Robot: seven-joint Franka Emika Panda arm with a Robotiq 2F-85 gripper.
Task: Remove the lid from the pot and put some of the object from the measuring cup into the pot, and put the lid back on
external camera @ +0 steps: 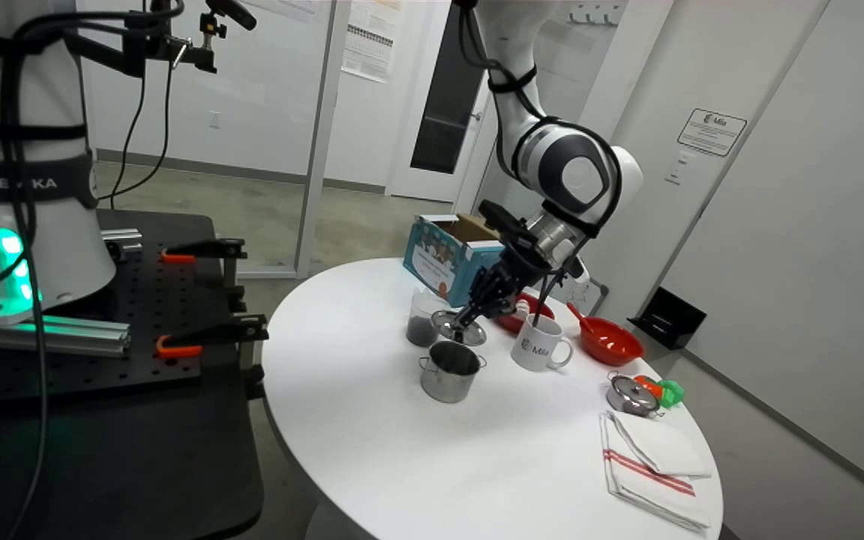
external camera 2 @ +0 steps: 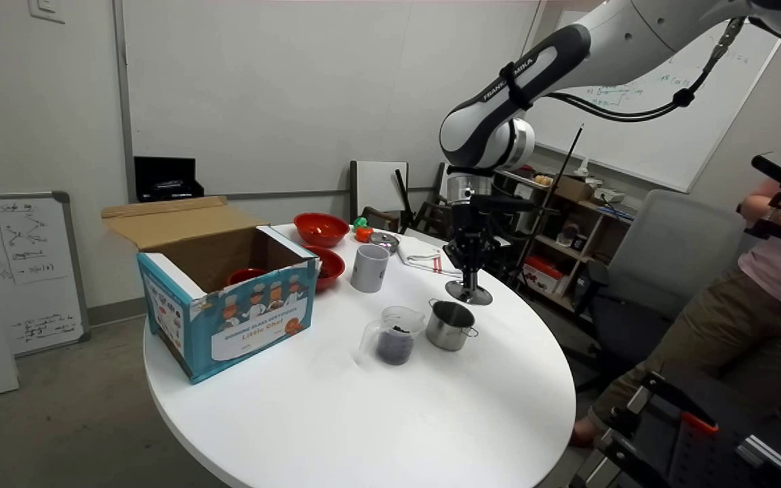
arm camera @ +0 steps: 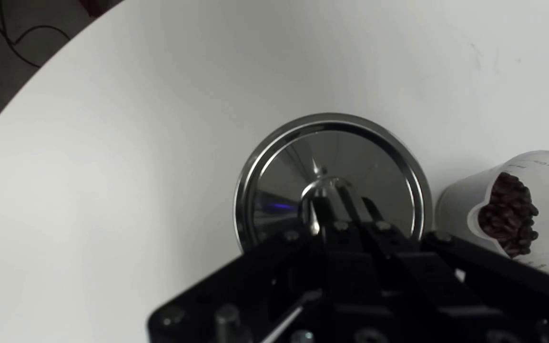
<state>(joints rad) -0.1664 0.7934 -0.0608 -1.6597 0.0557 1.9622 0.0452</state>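
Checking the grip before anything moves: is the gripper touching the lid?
Touching: in an exterior view, the gripper is closed on the lid at its centre, with no gap visible.

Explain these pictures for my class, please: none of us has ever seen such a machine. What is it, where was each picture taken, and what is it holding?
The machine is a robot arm with a two-fingered gripper at its end. Two pictures are taken from outside the arm, from different places in the room. The third looks down from the arm's end; the dark parts along its bottom belong to the gripper.

On the round white table are an open pot, a measuring cup with dark beans inside, a mug, red dishes, a box, a covered pot and cloths.

The gripper is shut on a shiny lid at its middle, holding it in the air, roughly above the open pot.
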